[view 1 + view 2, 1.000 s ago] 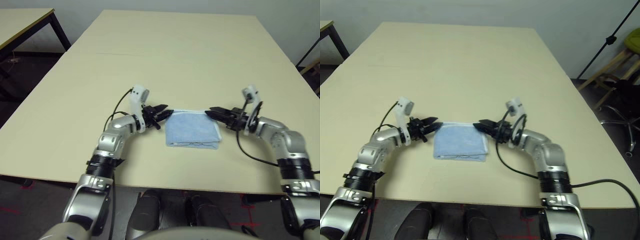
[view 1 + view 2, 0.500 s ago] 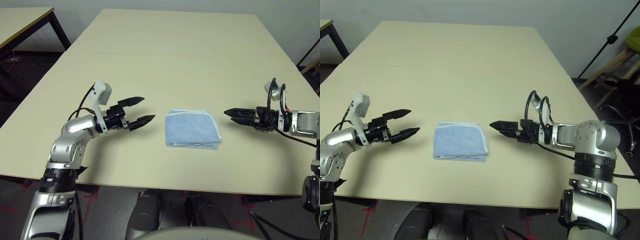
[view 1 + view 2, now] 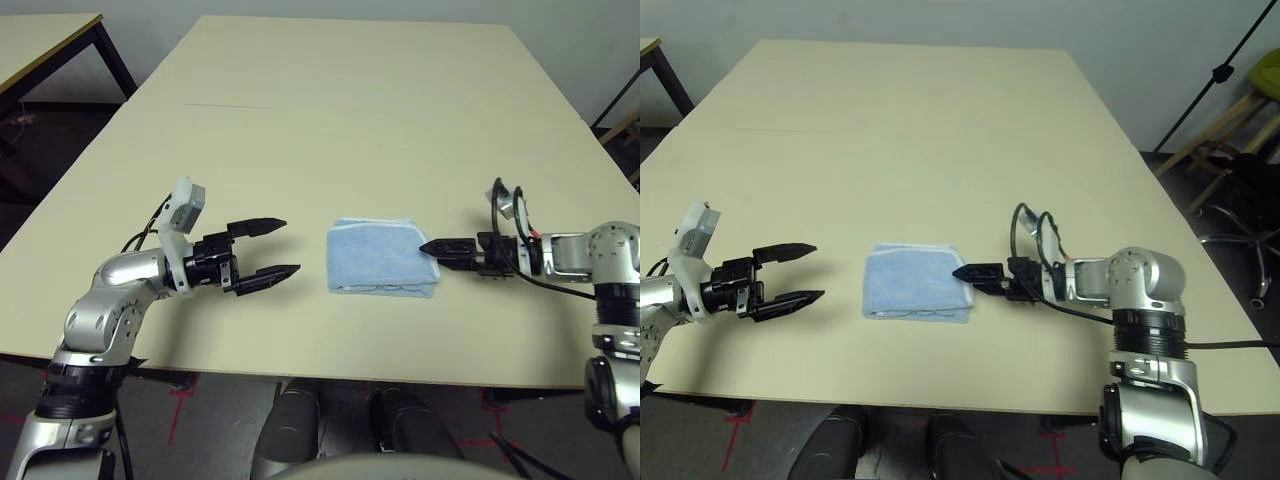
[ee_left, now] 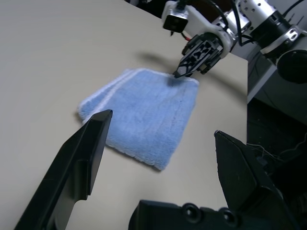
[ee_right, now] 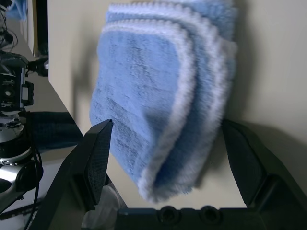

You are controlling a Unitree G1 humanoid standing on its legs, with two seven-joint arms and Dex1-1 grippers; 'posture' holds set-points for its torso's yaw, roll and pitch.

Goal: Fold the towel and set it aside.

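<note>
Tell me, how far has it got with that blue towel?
Folding looks done: the towel lies in a neat layered stack on the table. Nothing is in hand; the left gripper stands open, apart. The right gripper, open, sits at its edge. Setting it aside remains.

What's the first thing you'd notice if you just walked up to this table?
A small light-blue terry towel, folded into a neat pad, lies near the front of the big pale wooden table. The open left hand sits off to its left, and the open right hand points at its right edge.
</note>
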